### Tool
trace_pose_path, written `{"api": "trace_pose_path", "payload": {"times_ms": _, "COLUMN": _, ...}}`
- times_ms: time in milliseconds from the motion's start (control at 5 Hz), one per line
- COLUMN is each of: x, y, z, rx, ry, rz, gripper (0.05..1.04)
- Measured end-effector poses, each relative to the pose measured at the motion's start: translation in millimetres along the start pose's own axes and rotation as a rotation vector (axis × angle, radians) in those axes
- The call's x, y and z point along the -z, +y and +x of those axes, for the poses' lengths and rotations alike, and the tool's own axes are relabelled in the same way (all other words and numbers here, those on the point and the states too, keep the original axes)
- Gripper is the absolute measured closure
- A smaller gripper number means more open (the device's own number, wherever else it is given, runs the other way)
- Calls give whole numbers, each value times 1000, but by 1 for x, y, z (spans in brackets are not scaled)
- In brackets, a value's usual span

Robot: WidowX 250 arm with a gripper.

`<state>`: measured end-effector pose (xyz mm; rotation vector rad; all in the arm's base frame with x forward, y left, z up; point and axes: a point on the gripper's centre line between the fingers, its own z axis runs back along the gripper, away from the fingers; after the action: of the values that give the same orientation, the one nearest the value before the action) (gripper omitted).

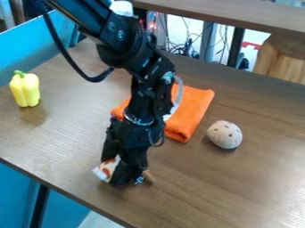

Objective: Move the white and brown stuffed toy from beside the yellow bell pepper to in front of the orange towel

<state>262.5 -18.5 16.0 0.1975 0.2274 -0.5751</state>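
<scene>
Camera view, and what a sight: the black arm (122,42) slants in from the far left, bends over the middle of the brown table (71,133) and hangs its gripper (124,177) low by the near edge. Right at its tip, folks, sits a small white thing with orange-red patches (107,169), poking out on the left side of the black pincer, while a small brown piece (147,178) peeks out on the right; whether the two are one object, I can't tell from here. Is the pincer open or closed on it? The black parts cover too much, so I can't call that one, nor whether it has a hold.

Just behind the arm, partly hidden by it, lies a folded orange cloth (196,104), bright as a flag. To the right of the cloth, apart from it, rests a rounded beige object (224,134) with dark spots. Swing over to the far left and there's a yellow bell pepper (25,90), standing upright, green stem on top, well apart from the gripper.

Beyond the left edge runs a blue panel (30,42), and across the far side, a tangle of dark cables (187,46) with a light wooden piece (280,60) to their right.
</scene>
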Motion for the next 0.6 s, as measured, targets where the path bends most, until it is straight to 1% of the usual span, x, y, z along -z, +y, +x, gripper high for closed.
{"api": "trace_pose_path", "payload": {"times_ms": 200, "x": 1, "y": 1, "z": 3, "rx": 4, "ry": -31, "rz": -9, "gripper": 368}}
{"api": "trace_pose_path", "payload": {"times_ms": 400, "x": 0, "y": 10, "z": -16, "rx": -75, "ry": -98, "rz": -86, "gripper": 148}}
{"api": "trace_pose_path", "payload": {"times_ms": 600, "x": -45, "y": 31, "z": -40, "rx": -190, "ry": -241, "rz": -137, "gripper": 76}}
